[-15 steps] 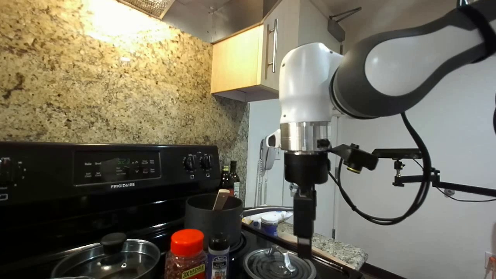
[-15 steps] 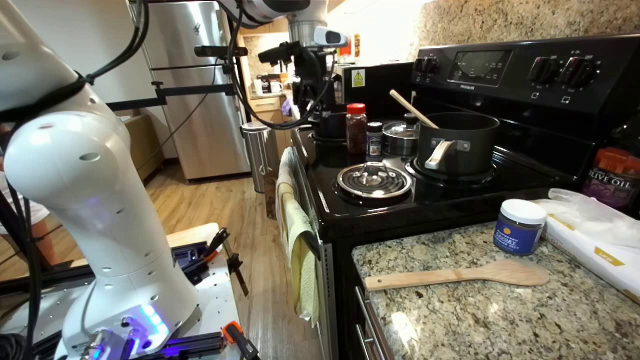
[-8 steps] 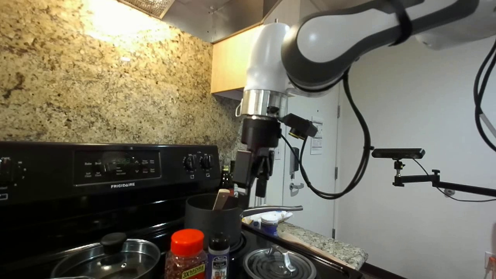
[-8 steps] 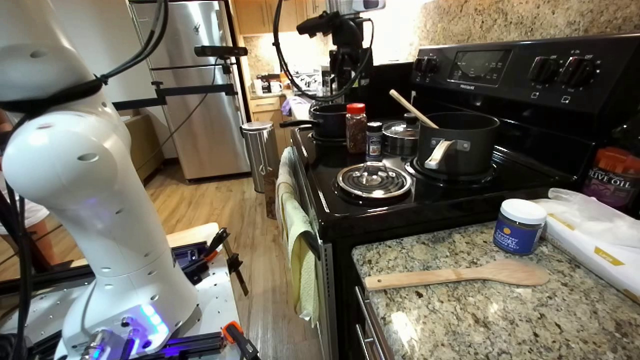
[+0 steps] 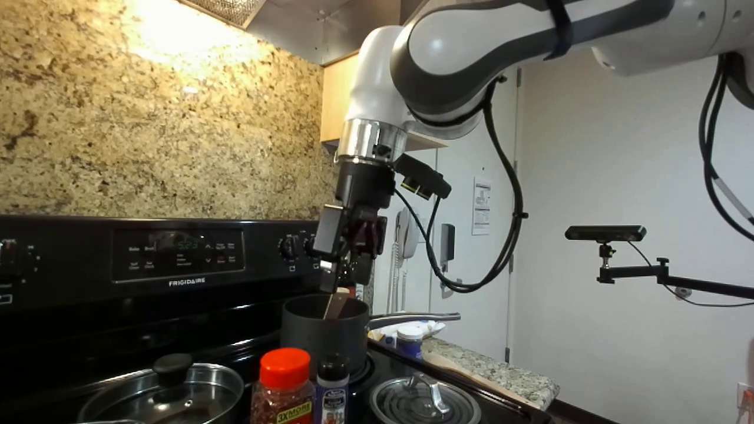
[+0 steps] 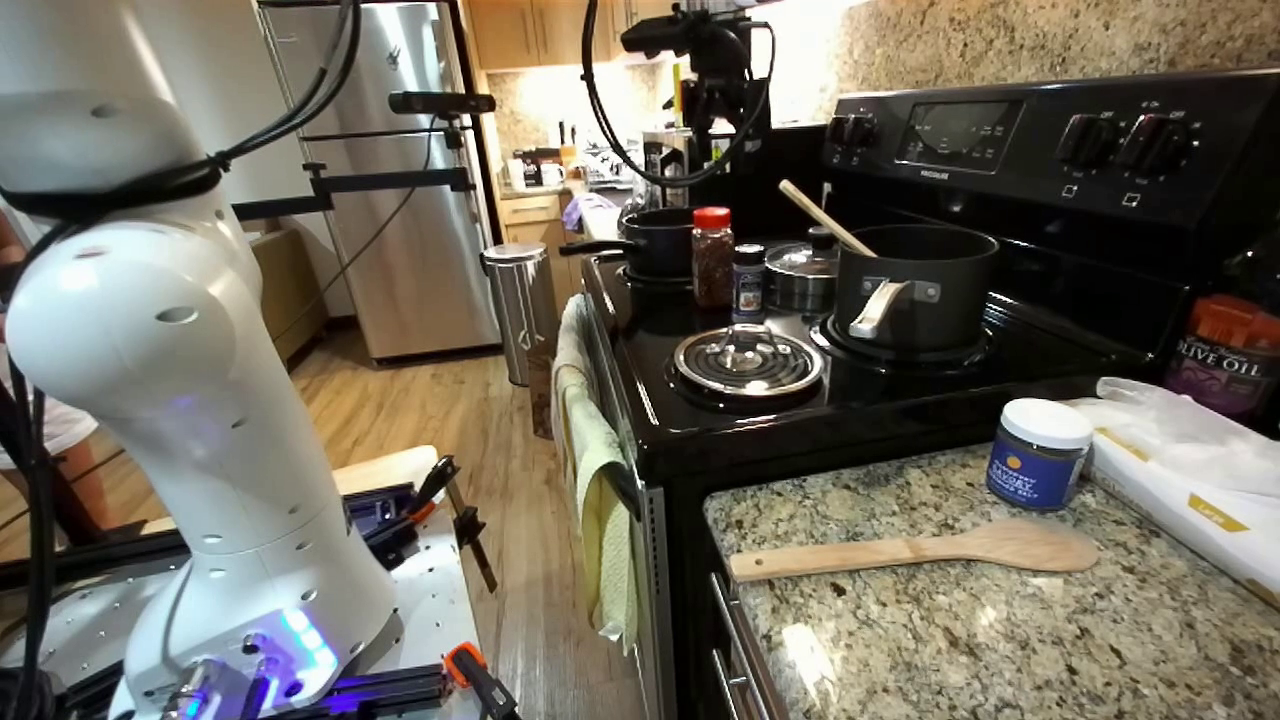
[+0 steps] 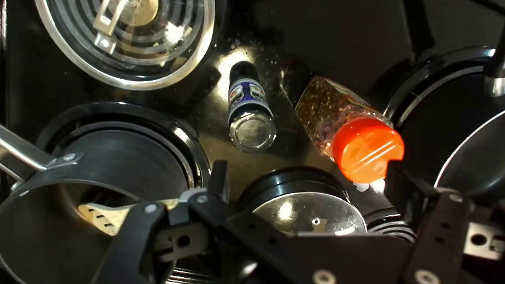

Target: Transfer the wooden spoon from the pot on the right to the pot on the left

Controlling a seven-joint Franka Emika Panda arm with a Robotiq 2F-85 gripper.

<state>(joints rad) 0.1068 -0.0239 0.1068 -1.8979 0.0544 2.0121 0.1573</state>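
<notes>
Wrist view: gripper (image 7: 305, 175) has jaws spread wide, above cooktop (image 7: 335, 39). Both exterior views: wooden spoon (image 6: 822, 216) leaning in deep pot (image 6: 930, 310) at cooktop's back corner, granite counter (image 6: 900, 630) side. Black pot (image 6: 655, 250) at diagonally opposite front corner; red-capped jar (image 6: 712, 265) near it.

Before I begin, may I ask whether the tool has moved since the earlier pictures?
Yes: in an exterior view the tool has moved left and up in the picture, now partly hiding the stove's control panel.
</notes>
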